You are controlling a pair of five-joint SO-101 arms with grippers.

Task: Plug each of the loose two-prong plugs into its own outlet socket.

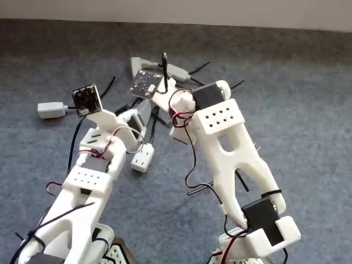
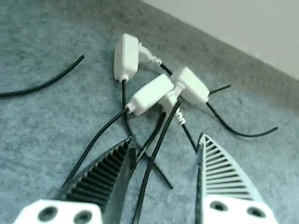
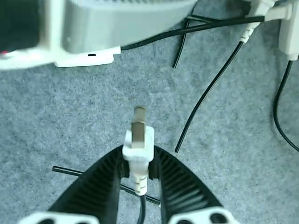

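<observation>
My right gripper (image 3: 139, 153) is shut on a white two-prong plug (image 3: 138, 142), held a little above the carpet with its prongs pointing away from the wrist and its black cord trailing back between the fingers. My left gripper (image 2: 167, 138) is open over a tangle of black cords (image 2: 154, 144), several of which pass between its fingers. Just beyond it lie three white plug and socket bodies (image 2: 150, 93) in a cluster, two of them touching. In the high view the left gripper (image 1: 140, 116) sits mid-carpet, with a white outlet socket (image 1: 142, 160) lying close beside it.
Another white socket piece (image 1: 52, 110) lies at the far left of the grey carpet (image 1: 286, 110), and grey pieces (image 1: 177, 70) lie at the back. The right arm (image 1: 220, 132) leans close to the left arm (image 1: 88, 181). The left arm's body (image 3: 93, 28) looms just beyond the held plug.
</observation>
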